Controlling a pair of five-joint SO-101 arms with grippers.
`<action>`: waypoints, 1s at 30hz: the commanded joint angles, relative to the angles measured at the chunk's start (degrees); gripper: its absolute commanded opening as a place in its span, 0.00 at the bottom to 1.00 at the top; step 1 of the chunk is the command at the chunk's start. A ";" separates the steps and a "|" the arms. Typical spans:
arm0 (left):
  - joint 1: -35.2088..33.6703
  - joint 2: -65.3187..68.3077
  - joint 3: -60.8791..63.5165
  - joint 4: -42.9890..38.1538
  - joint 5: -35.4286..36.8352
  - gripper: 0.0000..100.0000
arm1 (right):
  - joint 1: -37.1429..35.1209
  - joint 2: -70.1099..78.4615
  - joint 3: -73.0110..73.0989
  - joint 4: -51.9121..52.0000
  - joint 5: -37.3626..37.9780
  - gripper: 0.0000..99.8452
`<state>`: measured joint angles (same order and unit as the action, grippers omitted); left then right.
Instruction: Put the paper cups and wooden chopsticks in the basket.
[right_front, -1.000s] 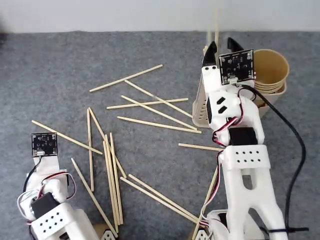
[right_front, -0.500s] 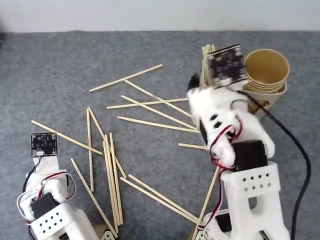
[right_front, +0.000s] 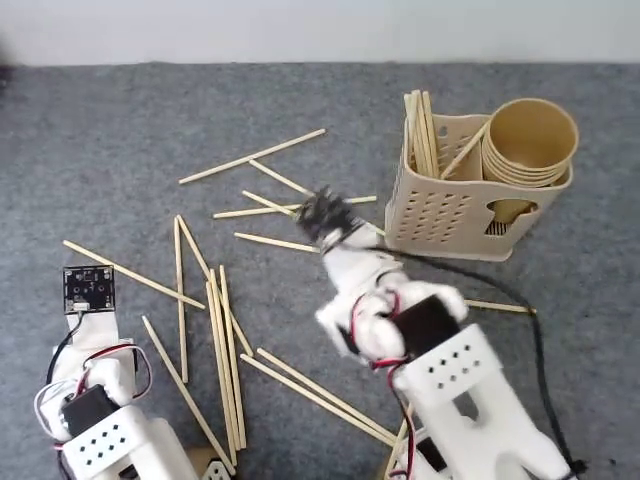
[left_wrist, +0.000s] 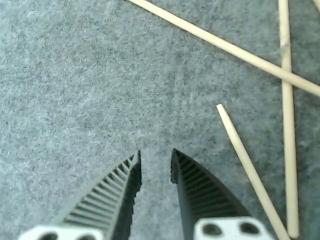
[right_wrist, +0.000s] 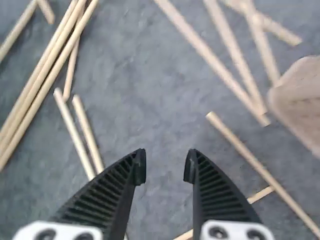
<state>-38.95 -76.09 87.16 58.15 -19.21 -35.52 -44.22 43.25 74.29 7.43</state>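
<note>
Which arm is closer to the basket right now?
Right. The right arm lies just beside the basket; the left arm sits far off, across the scattered chopsticks.

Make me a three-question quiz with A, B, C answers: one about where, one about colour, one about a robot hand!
1. Where are the paper cups? A. scattered about B. stacked in the basket C. in a gripper
2. What colour is the basket? A. blue B. red C. beige
3. The right gripper is: A. open, empty B. shut on the paper cups C. shut tight
Answers: B, the stack stands inside; C, beige walls; A, empty gap between its jaws.
</note>
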 joint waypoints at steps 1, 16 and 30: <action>0.44 -0.70 -0.48 -1.32 -0.26 0.09 | -4.97 -1.98 5.19 -3.21 -0.79 0.14; 0.53 -0.70 -0.48 -1.32 -0.26 0.09 | -21.05 -0.92 21.45 -22.64 -7.47 0.29; 0.53 -0.70 -0.48 -1.32 -0.26 0.09 | -21.93 20.26 20.48 -33.63 -7.91 0.29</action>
<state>-38.95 -76.09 87.16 58.15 -19.21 -56.97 -25.32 65.23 42.02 0.22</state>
